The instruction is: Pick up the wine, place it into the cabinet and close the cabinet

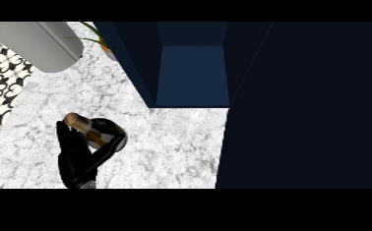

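— Where was the wine bottle (108, 128) seen?

— It was seen to the left of the cabinet (193, 72), in front of it and a little way off. It was held above the white stone counter (174, 141). Its golden top was pointed away from the cabinet, and its dark body was turned toward the cabinet.

— What was it held by?

— It was held by the left hand (76, 161). The black fingers (109, 149) were curled round the bottle's dark body, on the side nearer the cabinet. Another part of the hand was laid along the neck, on the side away from the cabinet. So the hand was wrapped round the bottle, not spread wide.

— Was the bottle inside the cabinet?

— No. It was kept outside, well apart from the dark blue space inside.

— How was the cabinet found?

— It was found open. A lighter blue panel could be seen deep inside. The door (298, 107) was swung out on the cabinet's right side, and much of that side of the view was filled by it.

— Was the right hand seen?

— It was not seen anywhere, so nothing can be told about it.

— What else was seen?

— A small plant (98, 36) was placed just beside the cabinet's left wall, at the back. A big grey rounded thing (40, 43) was set further left of the cabinet, past the plant. A black and white pattern (11, 77) was seen furthest from the cabinet, at the left edge.
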`<move>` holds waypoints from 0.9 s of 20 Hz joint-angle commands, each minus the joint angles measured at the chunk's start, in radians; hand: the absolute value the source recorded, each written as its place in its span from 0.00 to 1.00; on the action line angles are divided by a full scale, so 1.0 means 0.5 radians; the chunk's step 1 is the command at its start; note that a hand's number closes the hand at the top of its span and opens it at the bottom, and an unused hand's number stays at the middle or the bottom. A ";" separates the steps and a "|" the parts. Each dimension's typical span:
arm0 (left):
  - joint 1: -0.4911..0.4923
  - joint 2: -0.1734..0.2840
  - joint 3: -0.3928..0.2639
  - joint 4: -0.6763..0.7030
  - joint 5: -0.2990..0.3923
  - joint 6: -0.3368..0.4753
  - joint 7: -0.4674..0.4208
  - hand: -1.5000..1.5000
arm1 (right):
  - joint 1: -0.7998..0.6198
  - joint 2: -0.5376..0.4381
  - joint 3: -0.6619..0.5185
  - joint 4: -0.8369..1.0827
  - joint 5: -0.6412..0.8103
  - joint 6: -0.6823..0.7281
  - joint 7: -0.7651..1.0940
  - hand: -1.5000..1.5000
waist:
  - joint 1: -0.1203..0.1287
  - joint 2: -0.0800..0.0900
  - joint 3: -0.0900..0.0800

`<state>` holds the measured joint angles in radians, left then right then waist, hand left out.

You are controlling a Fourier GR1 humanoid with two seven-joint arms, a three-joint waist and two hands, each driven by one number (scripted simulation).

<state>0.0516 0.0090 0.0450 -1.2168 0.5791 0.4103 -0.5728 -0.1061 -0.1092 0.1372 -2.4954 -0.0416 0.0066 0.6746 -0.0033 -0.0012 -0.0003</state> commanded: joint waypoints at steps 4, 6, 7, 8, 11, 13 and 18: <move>-0.211 0.027 0.089 0.266 0.093 -0.235 -0.122 1.00 | 0.072 -0.020 -0.016 -0.297 -0.103 0.009 0.159 0.00 | -0.006 0.000 0.000; -0.128 0.008 0.050 0.251 0.118 -0.357 -0.116 1.00 | 0.097 -0.028 -0.046 -0.337 -0.142 0.007 0.166 0.00 | -0.007 -0.001 0.000; -0.254 0.083 0.074 0.301 0.117 -0.340 -0.017 1.00 | -0.066 -0.023 -0.039 -0.288 -0.108 -0.045 0.267 0.00 | -0.006 0.000 -0.001; -0.280 0.057 0.054 0.369 0.037 -0.309 -0.137 1.00 | -0.046 -0.010 -0.044 -0.270 -0.112 -0.029 0.185 0.00 | -0.007 0.001 0.000; -0.307 0.093 0.056 0.423 -0.015 -0.325 -0.133 1.00 | -0.021 -0.016 -0.081 -0.132 -0.180 0.042 0.082 0.00 | -0.001 0.002 0.000; -0.319 0.042 -0.087 0.381 -0.195 -0.128 -0.171 1.00 | 0.027 0.008 -0.028 -0.198 -0.119 0.018 0.085 0.00 | -0.013 0.000 0.001; -0.257 0.441 -0.270 0.390 -0.307 -0.691 -0.060 1.00 | 0.055 0.032 0.000 -0.218 -0.097 0.016 0.073 0.00 | -0.033 -0.008 0.000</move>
<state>-0.0821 0.1277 -0.0309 -1.0289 0.4688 0.2121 -0.6232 -0.1131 -0.1046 0.1213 -2.4902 -0.0476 0.0217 0.6718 -0.0126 -0.0024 0.0003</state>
